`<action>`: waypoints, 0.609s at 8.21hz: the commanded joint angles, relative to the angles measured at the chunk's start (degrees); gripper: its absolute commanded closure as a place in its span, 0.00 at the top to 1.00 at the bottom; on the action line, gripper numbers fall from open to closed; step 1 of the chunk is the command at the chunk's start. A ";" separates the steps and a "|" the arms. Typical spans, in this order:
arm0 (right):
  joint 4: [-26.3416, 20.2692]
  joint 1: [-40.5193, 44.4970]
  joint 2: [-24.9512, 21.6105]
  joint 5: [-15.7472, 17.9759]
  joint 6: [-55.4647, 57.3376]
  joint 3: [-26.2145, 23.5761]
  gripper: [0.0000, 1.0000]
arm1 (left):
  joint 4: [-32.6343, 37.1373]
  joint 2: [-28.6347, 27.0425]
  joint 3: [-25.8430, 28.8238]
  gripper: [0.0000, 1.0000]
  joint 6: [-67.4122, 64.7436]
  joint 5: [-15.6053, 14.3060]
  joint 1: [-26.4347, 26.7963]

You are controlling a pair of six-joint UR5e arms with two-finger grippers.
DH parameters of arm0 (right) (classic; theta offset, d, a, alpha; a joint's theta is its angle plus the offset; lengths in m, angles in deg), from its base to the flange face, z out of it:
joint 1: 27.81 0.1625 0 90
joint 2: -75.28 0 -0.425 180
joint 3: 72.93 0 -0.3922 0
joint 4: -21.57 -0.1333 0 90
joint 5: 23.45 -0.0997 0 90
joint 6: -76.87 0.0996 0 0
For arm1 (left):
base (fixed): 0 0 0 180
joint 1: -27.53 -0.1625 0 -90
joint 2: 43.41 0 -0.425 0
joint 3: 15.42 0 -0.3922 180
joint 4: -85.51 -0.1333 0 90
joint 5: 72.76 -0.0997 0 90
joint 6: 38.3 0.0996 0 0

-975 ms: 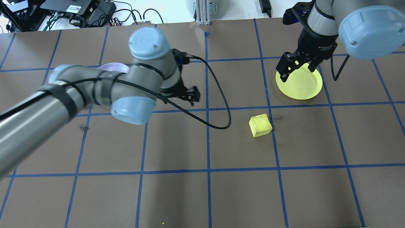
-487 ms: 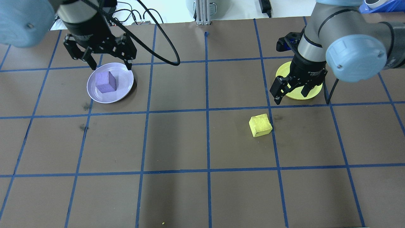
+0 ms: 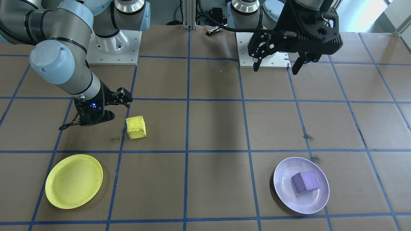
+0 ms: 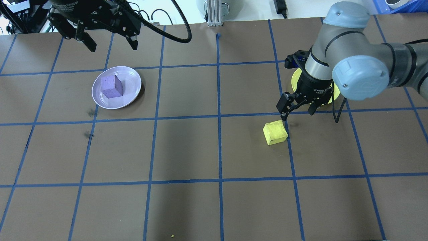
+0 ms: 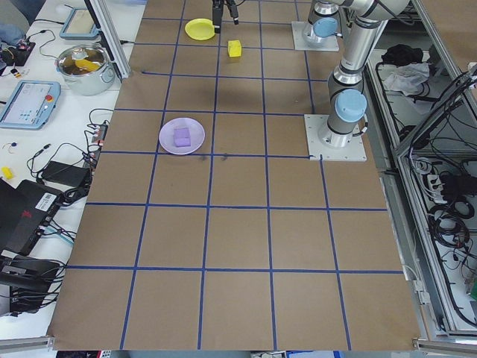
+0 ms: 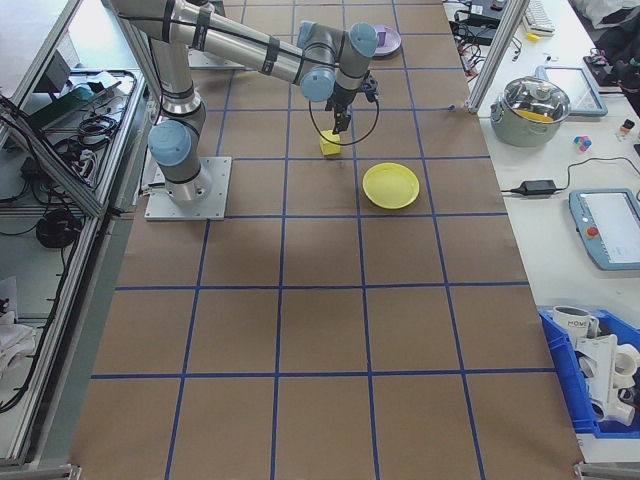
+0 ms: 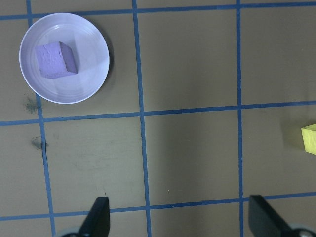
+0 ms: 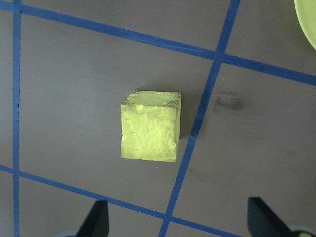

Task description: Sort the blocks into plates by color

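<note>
Purple block [image 4: 112,86] sits in lavender plate [image 4: 130,93], edges skewed to grid. Yellow block [image 4: 275,132] on table beside blue tape line [image 4: 290,147], slightly rotated. Yellow plate [image 3: 57,195] holds nothing I see. My right gripper [image 4: 297,107] spread, empty, near yellow block. Left gripper [image 4: 107,41] spread, empty, beyond lavender plate. No writing legible.

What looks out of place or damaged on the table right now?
The bright yellow foam cube sits on the bare brown table, outside the empty yellow plastic plate, its surface rough and pitted. The purple cube lies in the lavender plate, as it should. Nothing is spilled.
</note>
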 commanded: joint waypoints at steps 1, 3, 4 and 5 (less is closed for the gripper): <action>3.04 2.97 3.24 -1.19 3.18 -0.37 1.00 | -0.78 3.53 -0.14 1.00 0.39 -1.15 0.02; 7.77 4.92 7.45 -1.27 4.42 -1.59 1.00 | -0.69 5.03 -0.23 1.00 0.39 -3.59 -0.16; 11.11 5.01 8.08 -1.27 4.42 -3.78 1.00 | -0.78 5.65 -0.40 1.00 0.30 -4.66 -0.25; 14.18 5.01 8.26 -0.93 4.42 -5.80 1.00 | -0.78 5.39 -0.40 1.00 0.04 -4.49 -0.25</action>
